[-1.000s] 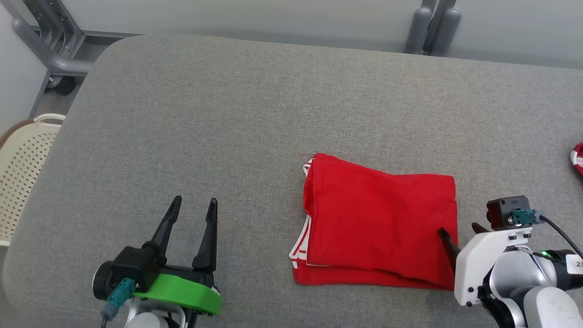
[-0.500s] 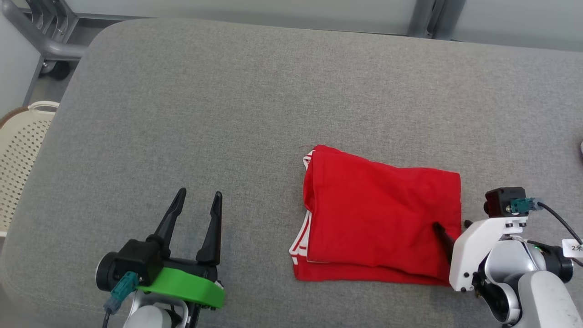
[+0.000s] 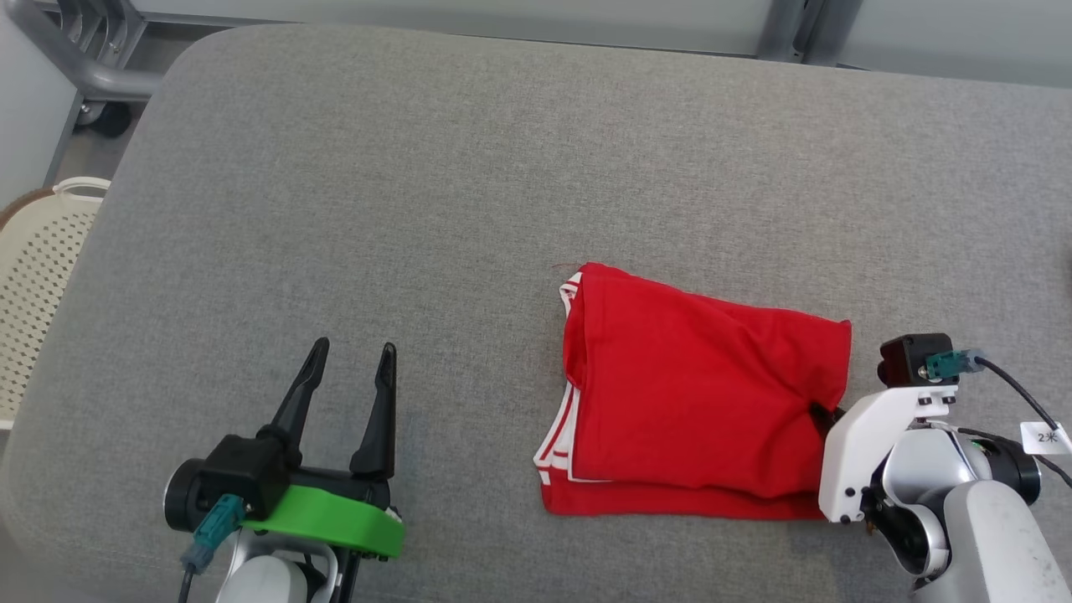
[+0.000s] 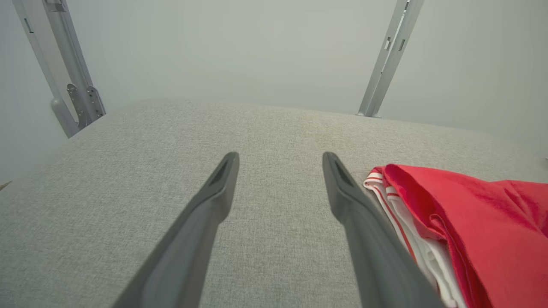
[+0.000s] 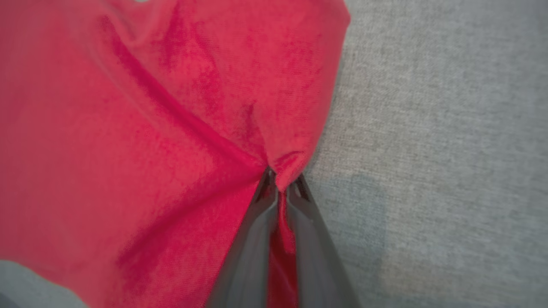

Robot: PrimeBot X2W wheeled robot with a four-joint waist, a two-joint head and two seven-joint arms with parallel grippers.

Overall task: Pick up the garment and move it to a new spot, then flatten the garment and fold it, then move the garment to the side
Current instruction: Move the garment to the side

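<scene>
Red folded garment (image 3: 687, 394) is being pinched at its right edge by the right gripper (image 5: 280, 182), left gripper (image 3: 347, 364) gaping idle, likely starting the sideways move, needing a steady pull.

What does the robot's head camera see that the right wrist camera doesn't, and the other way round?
Head view adds: the whole folded red garment with its white-striped edge, the open left end effector off to its left, and a cream basket beside the pad.
Right wrist view adds: a close-up of the right end effector shut on a pinch of the garment's edge, cloth bunched between its fingers.
Both share: the red garment and the grey padded surface.
</scene>
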